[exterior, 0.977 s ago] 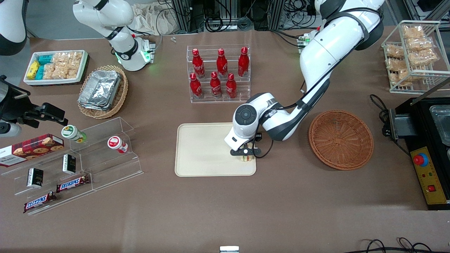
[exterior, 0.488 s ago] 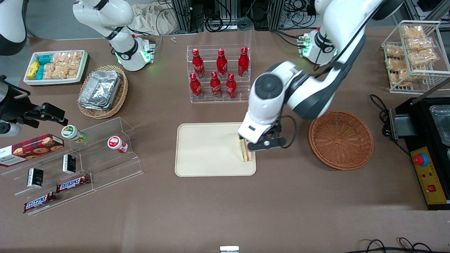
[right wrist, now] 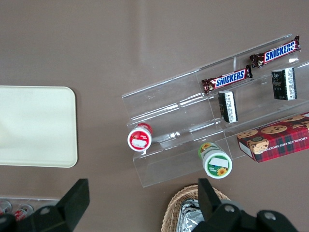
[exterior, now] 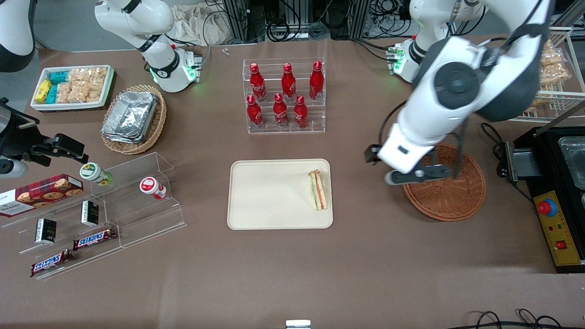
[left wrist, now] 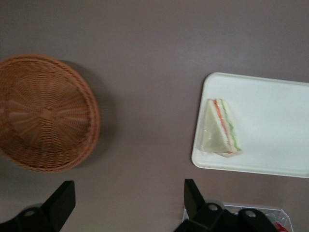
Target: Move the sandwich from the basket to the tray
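While sandwich (exterior: 318, 189) lies on tray (exterior: 265, 201), spread empty hand (exterior: 413, 176) hovers over basket (exterior: 450, 194).

Six red bottles (exterior: 283, 97), two Snickers bars (exterior: 93, 238), one sandwich (exterior: 318, 189)

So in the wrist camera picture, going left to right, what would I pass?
Woven basket → bare brown table → sandwich lying on the cream tray. The open gripper hangs above the table, empty.

basket (exterior: 450, 196): rim partly cut by frame edge | tray (left wrist: 270, 96): cut by frame edge
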`<state>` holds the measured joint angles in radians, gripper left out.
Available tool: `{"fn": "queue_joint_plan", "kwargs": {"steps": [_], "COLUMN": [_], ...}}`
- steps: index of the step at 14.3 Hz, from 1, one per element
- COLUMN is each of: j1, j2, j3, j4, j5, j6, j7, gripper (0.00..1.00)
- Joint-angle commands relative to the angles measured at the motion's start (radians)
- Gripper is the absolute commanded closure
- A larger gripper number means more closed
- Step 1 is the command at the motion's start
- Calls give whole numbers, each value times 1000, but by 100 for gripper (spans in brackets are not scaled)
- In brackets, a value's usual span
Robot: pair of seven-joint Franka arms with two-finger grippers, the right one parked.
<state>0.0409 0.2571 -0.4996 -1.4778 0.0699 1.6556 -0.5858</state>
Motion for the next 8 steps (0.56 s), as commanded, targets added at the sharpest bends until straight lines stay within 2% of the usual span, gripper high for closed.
{"fn": "queue_joint_plan", "kwargs": {"steps": [1,2,4,8], "j1": [-91,-95,-95,-101], "j2": [-149,-194,-252,-254], "j3": [250,300,352,366], "j4": [-53,-71,-90,-58], "j5": [-134,-154,-148,-136], "j6": [-48,-78,-115,-163], "j7": [175,242,288,282], "gripper": [0,0,0,0]}}
